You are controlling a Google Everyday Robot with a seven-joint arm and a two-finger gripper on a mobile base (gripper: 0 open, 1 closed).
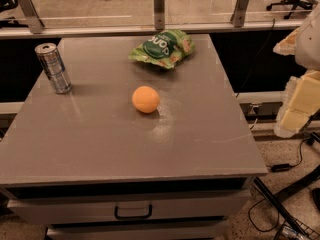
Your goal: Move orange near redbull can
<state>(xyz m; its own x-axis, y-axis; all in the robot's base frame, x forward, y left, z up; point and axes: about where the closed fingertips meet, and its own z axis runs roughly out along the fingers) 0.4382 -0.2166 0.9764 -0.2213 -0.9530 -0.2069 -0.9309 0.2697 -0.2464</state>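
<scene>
The orange (146, 99) is a small round fruit lying near the middle of the grey table top (100, 144). The redbull can (54, 67) is a slim silver can with a pull-tab top, standing upright at the table's far left, well apart from the orange. My gripper (299, 106) shows as pale cream blocks at the right edge of the view. It is off the table's right side, raised and far from both things, and nothing shows in it.
A green snack bag (162, 48) lies at the back of the table, behind the orange. A glass railing with metal posts (159, 6) runs behind the table. Drawers with a handle (133, 211) are under the top. Cables lie on the floor at the right (287, 166).
</scene>
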